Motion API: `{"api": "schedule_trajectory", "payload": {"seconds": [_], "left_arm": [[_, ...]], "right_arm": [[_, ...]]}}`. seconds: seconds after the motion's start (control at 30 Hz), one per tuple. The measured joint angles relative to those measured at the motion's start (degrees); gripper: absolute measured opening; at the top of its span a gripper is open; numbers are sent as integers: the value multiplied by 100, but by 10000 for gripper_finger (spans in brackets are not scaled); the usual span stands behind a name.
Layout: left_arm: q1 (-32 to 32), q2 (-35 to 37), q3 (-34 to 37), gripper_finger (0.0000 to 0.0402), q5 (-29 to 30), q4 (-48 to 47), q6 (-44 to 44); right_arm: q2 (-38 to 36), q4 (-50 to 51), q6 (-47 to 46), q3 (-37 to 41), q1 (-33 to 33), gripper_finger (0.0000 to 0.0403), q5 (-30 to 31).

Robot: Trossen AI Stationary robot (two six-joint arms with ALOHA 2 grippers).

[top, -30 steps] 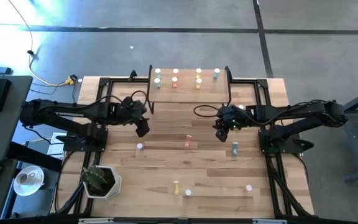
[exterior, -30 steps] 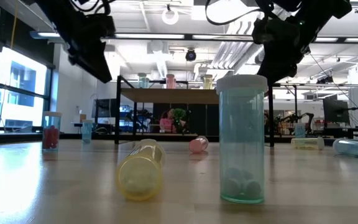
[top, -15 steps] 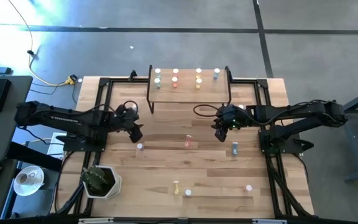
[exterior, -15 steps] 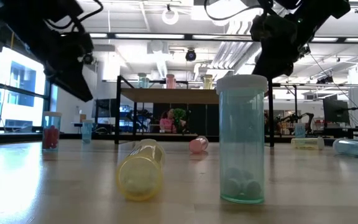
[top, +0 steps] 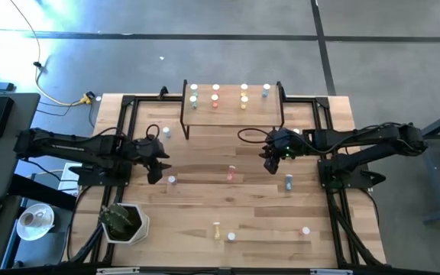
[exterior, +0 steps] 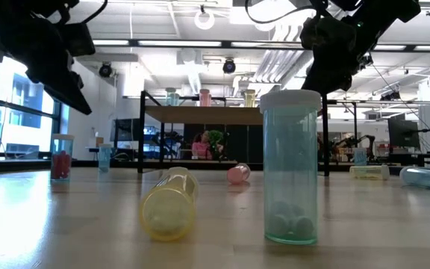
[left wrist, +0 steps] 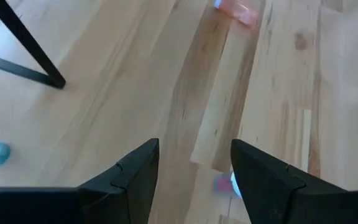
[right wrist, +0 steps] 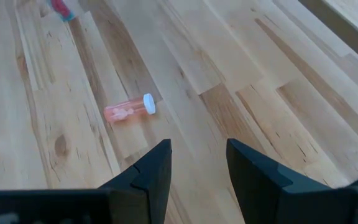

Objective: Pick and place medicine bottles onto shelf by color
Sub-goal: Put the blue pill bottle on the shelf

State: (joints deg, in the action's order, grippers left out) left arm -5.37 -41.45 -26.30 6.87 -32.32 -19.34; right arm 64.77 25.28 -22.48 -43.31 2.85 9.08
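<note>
My left gripper (left wrist: 194,177) is open and empty above a small standing pink bottle (top: 172,180) (near the table's (top: 205,202) left edge), which sits just past my fingertips.

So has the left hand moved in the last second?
Yes. In the high view the left hand has pulled away from the shelf, toward the table's left edge and nearer the camera side.

Even overhead light fell on the tabletop (top: 205,206), with soft, faint shadows. Glare washed out the floor (top: 6,38) at the high view's upper left. In the low view, bright ceiling lights (exterior: 200,43) and a window (exterior: 21,104) left both arms silhouetted.
</note>
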Motion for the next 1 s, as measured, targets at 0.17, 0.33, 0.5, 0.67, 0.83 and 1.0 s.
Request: {"api": "schedule_trajectory", "payload": {"seconds": [0.17,0.33,0.5,0.67,0.83,1.0], "left_arm": [[166,-43,1,188,-4,-47,-372],[464,-42,2,188,24,216,-855],[900,-51,2,188,124,992,-1376],[1445,-200,2,188,185,1806,-1529],[2032,-528,0,188,712,2004,-1983],[2612,-938,2,188,1299,1963,-2540]], "right_arm": [[0,-22,0,0,0,146,-2],[2,-33,0,0,0,146,-2],[2,-33,0,0,0,146,-3],[4,-35,50,0,0,146,-3],[4,-40,90,0,0,146,-4],[4,-37,127,0,0,146,-2]]}}
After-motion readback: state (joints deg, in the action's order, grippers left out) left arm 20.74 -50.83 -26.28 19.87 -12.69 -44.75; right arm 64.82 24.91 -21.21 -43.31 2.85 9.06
